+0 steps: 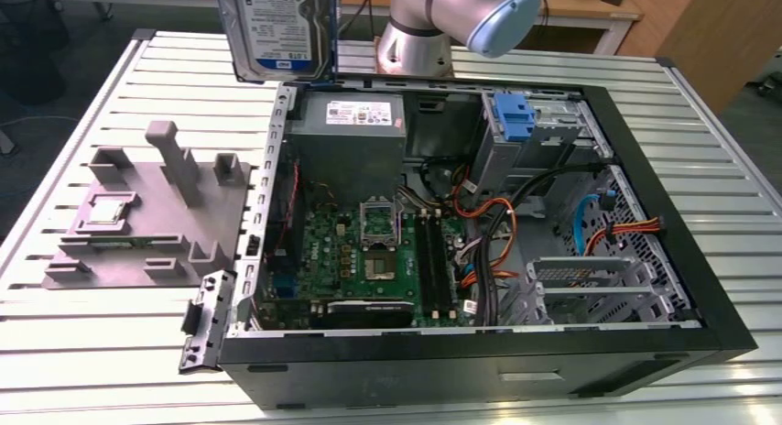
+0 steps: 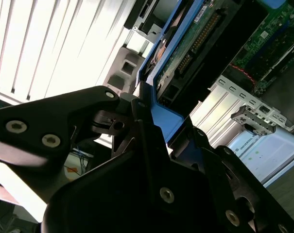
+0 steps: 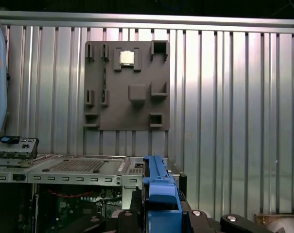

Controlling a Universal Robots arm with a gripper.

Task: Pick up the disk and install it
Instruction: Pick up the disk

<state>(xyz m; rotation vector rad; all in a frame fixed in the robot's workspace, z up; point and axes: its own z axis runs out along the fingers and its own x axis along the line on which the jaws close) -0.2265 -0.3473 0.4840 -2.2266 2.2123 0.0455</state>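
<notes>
Disk picked up, not yet installed.
The jaws are clenched on the disk [image 1: 278,31] by its blue rails, holding it upright above the desk [image 1: 110,352] at the far left corner of the open computer case [image 1: 489,370]; seating it remains.

Robotics lab or workshop bench: slotted aluminium table [image 1: 73,352], robot arm [image 1: 471,13] standing at its far edge, 1 opened desktop PC case [image 1: 489,375] on it, grey fixture plate [image 1: 135,214] alongside, wooden furniture [image 1: 697,31] behind.
</notes>
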